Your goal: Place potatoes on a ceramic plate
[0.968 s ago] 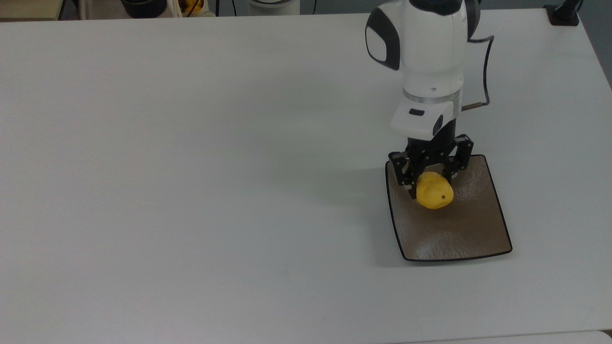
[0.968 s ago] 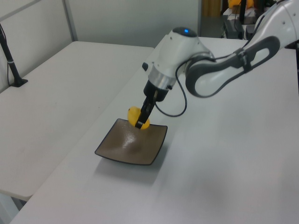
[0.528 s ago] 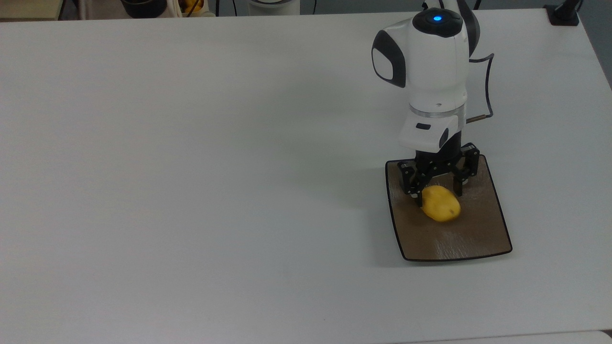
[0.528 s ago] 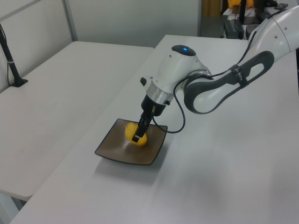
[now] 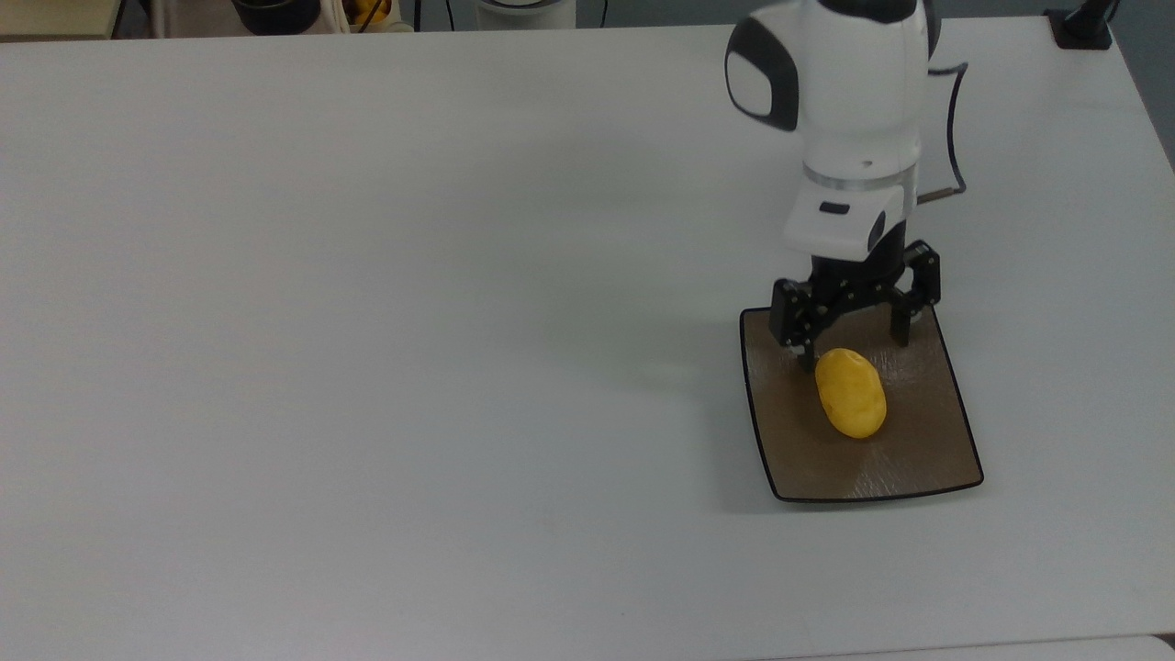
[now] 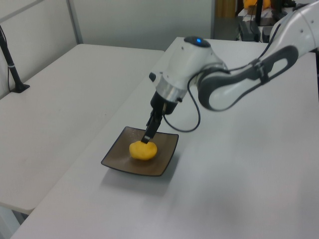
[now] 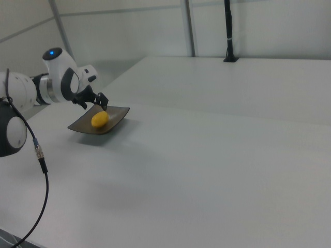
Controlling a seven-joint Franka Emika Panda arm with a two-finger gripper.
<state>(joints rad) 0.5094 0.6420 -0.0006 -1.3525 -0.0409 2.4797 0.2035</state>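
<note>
The yellow potato (image 5: 851, 393) lies on the square brown ceramic plate (image 5: 927, 459), near its middle; it also shows as the potato (image 6: 143, 150) on the plate (image 6: 114, 158) and the potato (image 7: 100, 119) on the plate (image 7: 116, 124). My gripper (image 5: 856, 344) hangs open just above the plate's far edge, its two black fingers spread to either side, nothing between them. One fingertip (image 5: 807, 360) is close to the potato's far end; whether it touches I cannot tell. In the left view the gripper (image 6: 147, 137) hovers right over the potato.
The white table (image 5: 367, 321) stretches wide to the top view's left of the plate. A black cable (image 5: 955, 119) loops off the arm's wrist. A black post base (image 5: 1083, 28) sits at the far right corner, and dark containers (image 5: 275, 14) stand beyond the far edge.
The gripper carried the potato down onto the plate, opened and let it go. It has since risen and drawn back toward the plate's far edge; the potato is on the plate.
</note>
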